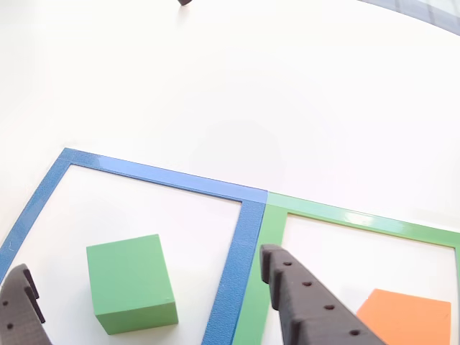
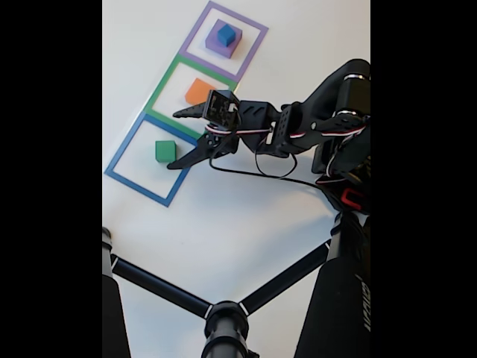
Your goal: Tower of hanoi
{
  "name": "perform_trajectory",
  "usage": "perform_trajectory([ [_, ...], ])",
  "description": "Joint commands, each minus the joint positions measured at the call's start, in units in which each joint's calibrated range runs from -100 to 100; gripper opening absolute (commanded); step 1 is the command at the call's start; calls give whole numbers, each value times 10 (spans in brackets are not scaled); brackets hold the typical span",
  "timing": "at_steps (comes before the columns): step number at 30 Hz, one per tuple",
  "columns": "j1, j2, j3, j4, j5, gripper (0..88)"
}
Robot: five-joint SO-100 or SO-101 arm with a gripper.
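A green cube (image 1: 131, 282) (image 2: 165, 151) rests inside the blue square frame (image 1: 158, 175) (image 2: 128, 183). An orange block (image 1: 406, 316) (image 2: 199, 91) lies in the green frame (image 1: 359, 217) (image 2: 165, 88). In the purple frame (image 2: 251, 46) a small blue cube (image 2: 226, 33) sits on a purple block (image 2: 218, 45). My gripper (image 1: 144, 280) (image 2: 176, 139) is open, hovering above the table with its dark fingers (image 1: 305, 302) spread on either side of the green cube, holding nothing.
The three frames lie in a row on a white table (image 2: 223, 224). A black tripod-like stand (image 2: 223, 321) crosses the lower part of the fixed view. A black cable (image 2: 253, 175) loops beneath my arm.
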Motion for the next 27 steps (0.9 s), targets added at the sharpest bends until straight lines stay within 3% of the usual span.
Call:
perform_trajectory([
  [1, -17, 46, -37, -48, 5, 382],
  [27, -65, 210, -119, -119, 5, 344],
])
